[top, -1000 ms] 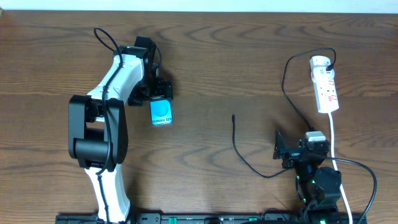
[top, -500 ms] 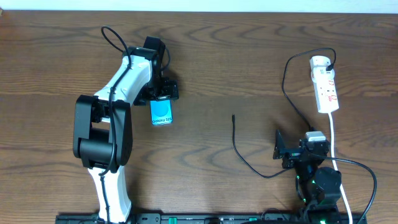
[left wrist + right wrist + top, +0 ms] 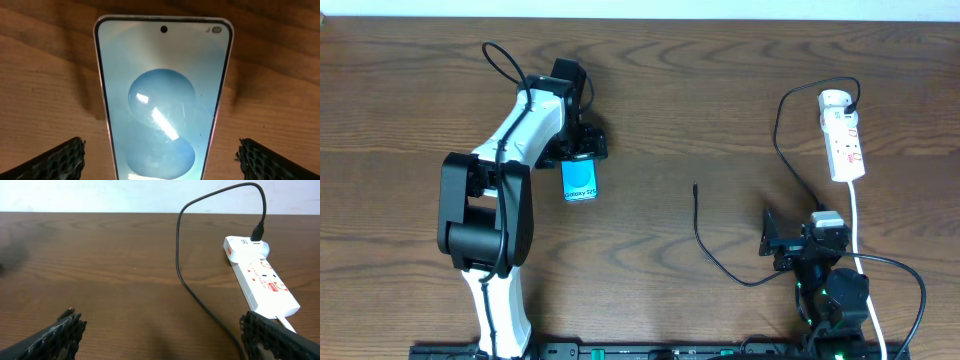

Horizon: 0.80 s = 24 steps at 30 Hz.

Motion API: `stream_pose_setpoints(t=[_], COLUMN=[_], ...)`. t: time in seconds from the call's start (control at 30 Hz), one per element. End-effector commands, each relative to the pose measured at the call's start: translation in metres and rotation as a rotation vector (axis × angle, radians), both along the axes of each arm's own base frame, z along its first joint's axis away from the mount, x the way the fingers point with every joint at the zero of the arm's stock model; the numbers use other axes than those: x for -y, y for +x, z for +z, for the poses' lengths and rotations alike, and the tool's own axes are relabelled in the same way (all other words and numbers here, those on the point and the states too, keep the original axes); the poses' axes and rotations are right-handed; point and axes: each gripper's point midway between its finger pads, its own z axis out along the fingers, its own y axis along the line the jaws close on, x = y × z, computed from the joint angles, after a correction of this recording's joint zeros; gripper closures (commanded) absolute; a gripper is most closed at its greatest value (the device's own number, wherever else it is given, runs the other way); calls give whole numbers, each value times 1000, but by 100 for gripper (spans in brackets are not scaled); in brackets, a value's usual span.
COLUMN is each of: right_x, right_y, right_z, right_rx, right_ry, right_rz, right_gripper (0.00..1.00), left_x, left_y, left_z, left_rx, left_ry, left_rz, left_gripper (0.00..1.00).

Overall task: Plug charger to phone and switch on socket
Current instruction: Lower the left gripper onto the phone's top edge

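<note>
Glass is my main worry. The phone (image 3: 164, 95) lies flat and face up on the table (image 3: 650, 90), well to the left, directly under my left gripper (image 3: 162, 157). Those jaws stand wide open, one fingertip on each side of the phone and neither touching it. I judge it rigid, fairly light for me and slick on its face, so the hold belongs on its two long edges, never on the screen. Its rounded rim could slide between hard pads. The screen glows cyan, with a white text band at the end nearest my base and a small camera hole at the other end.

The charger (image 3: 695, 210) is a thin black lead and I expect it to be limp and nearly weightless. It curls across the middle of the table, well apart from the phone. Held along its length it would droop, so I would take it just behind the connector (image 3: 695, 187), the only stiff part.

The socket (image 3: 844, 140) lies at the far right, a long white strip with red markings and the charger's plug at its far end. It looks light enough to skid if a switch is pushed sideways. My right gripper (image 3: 165, 337) is open and empty, near the socket's near end.
</note>
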Motion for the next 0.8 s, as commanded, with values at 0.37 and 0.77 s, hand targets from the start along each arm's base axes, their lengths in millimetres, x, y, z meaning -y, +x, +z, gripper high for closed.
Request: stream_pose_setpoints(t=[0.37,0.77], right_x=[2,2], right_y=[0,0], right_z=[0,0], right_rx=[1,1], right_ry=[-1,-1], right_rz=[-10,-10], right_gripper=[1,1], left_x=[-6,-5], left_y=[-11,-7], left_z=[-21,-22], left_rx=[-36,-21], left_ry=[20,17], left_rz=[9,10], left_gripper=[2,2])
